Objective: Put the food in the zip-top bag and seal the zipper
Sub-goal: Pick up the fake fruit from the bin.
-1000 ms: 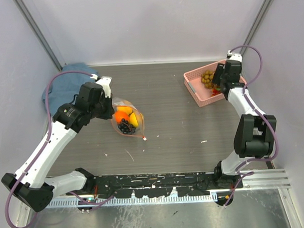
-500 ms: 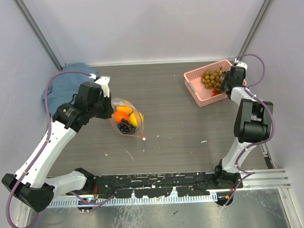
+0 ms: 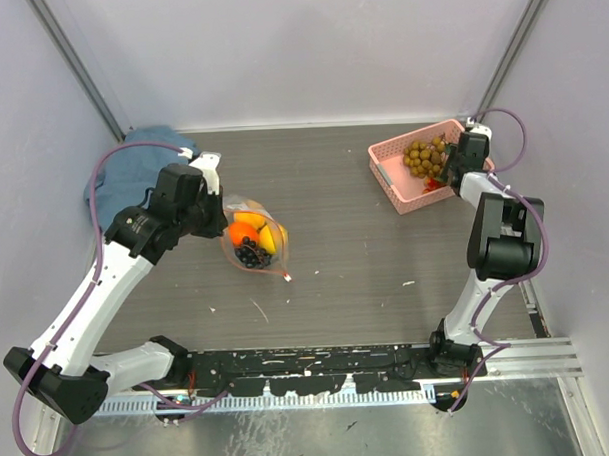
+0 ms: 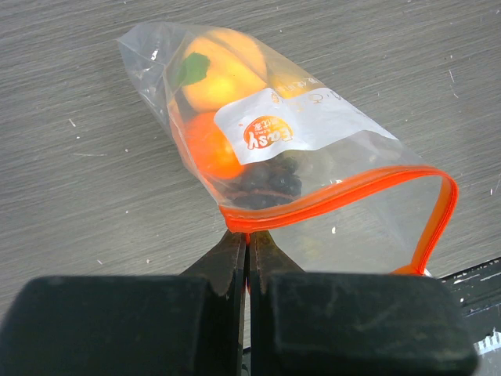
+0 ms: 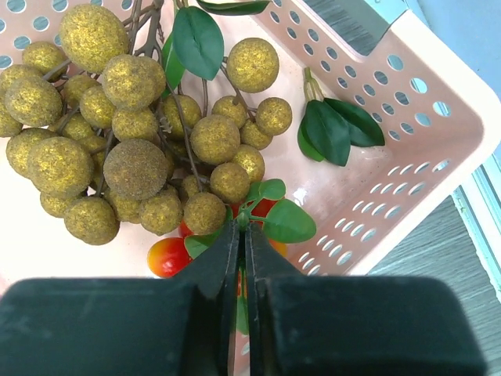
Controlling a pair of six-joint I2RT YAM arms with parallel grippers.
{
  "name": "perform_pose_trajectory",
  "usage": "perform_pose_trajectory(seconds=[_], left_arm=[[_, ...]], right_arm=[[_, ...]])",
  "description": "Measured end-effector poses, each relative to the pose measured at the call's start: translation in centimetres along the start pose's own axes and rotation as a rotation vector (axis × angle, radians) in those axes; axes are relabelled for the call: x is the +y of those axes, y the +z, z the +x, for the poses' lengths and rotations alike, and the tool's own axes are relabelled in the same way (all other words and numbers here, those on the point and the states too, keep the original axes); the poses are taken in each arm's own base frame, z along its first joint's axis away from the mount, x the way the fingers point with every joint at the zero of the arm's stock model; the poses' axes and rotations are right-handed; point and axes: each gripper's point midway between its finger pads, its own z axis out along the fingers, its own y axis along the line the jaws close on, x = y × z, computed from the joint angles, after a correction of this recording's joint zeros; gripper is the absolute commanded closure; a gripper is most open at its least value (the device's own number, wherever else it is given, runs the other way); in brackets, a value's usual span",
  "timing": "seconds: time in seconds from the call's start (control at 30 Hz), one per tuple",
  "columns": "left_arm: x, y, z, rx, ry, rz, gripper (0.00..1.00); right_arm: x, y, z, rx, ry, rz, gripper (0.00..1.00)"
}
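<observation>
- Cloth (image 3: 132, 159) bunched in the back-left corner, well apart from the work.
- Basket (image 3: 386, 180) at the back-right corner, holding what is not yet bagged.
- Bag (image 4: 313, 157) lying left of centre, mouth partly gaping, fruits (image 4: 215, 66) already inside.
- Left gripper (image 4: 247, 235) pinched tight on one end of the zipper (image 4: 337, 196), probably to pin the bag for loading.
- Right gripper (image 5: 241, 227) down in the basket, jaws closed to a slit on a leafy red sprig (image 5: 274, 215), seemingly to lift it out.
- Longans (image 5: 133, 133) heaped in the basket, just beside that sprig.
- Unsealed zipper, looping open at its free end.
</observation>
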Motion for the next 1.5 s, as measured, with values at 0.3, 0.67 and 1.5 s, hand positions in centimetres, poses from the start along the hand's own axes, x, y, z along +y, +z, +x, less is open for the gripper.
perform_pose_trajectory(seconds=[0.3,0.67,1.5], left_arm=[[-0.1,0.0,0.0,0.001,0.0,0.005,1.0],[-0.1,0.0,0.1,0.004,-0.001,0.008,1.0],[-0.6,0.7,0.4,0.03,-0.003,0.033,1.0]], right_arm=[[0.2,-1.7,-1.3,-0.016,0.0,-0.011,0.99],[1.4,-8.3,-7.7,-0.189,0.046,-0.087,0.99],[18.8,-25.8,-1.9,-0.241,-0.188,-0.629,0.99]])
